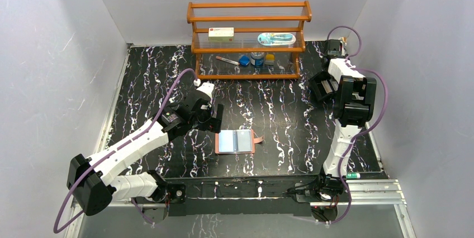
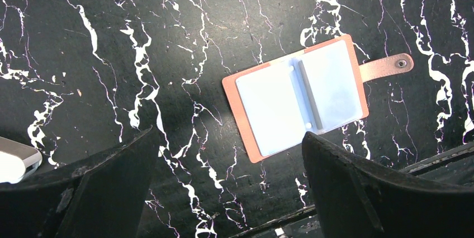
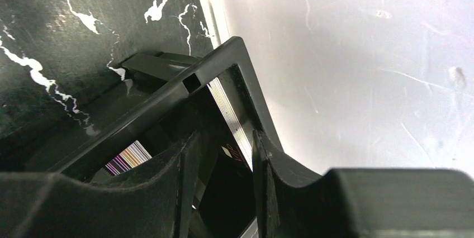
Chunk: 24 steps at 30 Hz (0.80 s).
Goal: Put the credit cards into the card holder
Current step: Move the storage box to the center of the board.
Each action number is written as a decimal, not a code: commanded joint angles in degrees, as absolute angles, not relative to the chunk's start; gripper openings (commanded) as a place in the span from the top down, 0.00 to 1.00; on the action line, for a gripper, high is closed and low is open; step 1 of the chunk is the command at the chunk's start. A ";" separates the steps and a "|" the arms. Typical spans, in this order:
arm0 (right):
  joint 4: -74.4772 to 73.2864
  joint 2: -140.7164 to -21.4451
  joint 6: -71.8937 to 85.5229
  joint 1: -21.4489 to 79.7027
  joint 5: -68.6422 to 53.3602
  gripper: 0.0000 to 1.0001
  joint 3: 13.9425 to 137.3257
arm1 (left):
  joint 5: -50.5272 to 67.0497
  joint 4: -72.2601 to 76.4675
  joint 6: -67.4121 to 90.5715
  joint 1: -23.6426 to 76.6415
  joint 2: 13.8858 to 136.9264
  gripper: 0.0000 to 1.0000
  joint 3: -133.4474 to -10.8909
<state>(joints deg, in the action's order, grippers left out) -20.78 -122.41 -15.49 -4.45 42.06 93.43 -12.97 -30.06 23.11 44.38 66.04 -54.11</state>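
Status: nothing loaded yet, as far as I can see. The wallet (image 1: 237, 142) lies open and flat on the table (image 1: 279, 115), close to the front edge at about mid-width. Its snap tab (image 2: 388, 67) points toward the right edge. Both clear sleeves (image 2: 274, 109) look empty, with no card in them that I can make out. I'd call the task barely started: every card is left to move.

My right gripper (image 3: 224, 140) is by the right edge, toward the far right corner, fingers down inside a black tray (image 3: 167, 90). The cards (image 3: 223, 109) stand on edge in there. One thin striped edge runs down into the gap between my fingers, and another striped bit shows further left. The jaws are partway closed with a gap showing. I can't tell if I'm pinching a card or just straddling it, since the contact is hidden behind my fingers. The wallet is well apart from this hand, across the table toward the front middle.

My left gripper (image 2: 229, 137) is spread wide and holds nothing. It hovers over the table just beside the wallet, off its left side and a bit farther back. In the wrist view the wallet sits between and beyond my two fingers (image 2: 112, 182), touching neither.

Left to do, my guess: lift a card out of the tray, carry it over, slide it into a sleeve, repeat.
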 commanded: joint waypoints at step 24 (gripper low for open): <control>-15.22 -120.48 -18.56 -4.83 43.74 0.90 93.20 | -14.39 -31.15 22.41 44.47 64.36 0.02 -55.10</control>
<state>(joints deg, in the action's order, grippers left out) -16.91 -123.28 -19.55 -4.49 44.69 91.96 -13.13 -30.20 22.94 44.38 66.04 -54.11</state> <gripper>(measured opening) 0.121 0.983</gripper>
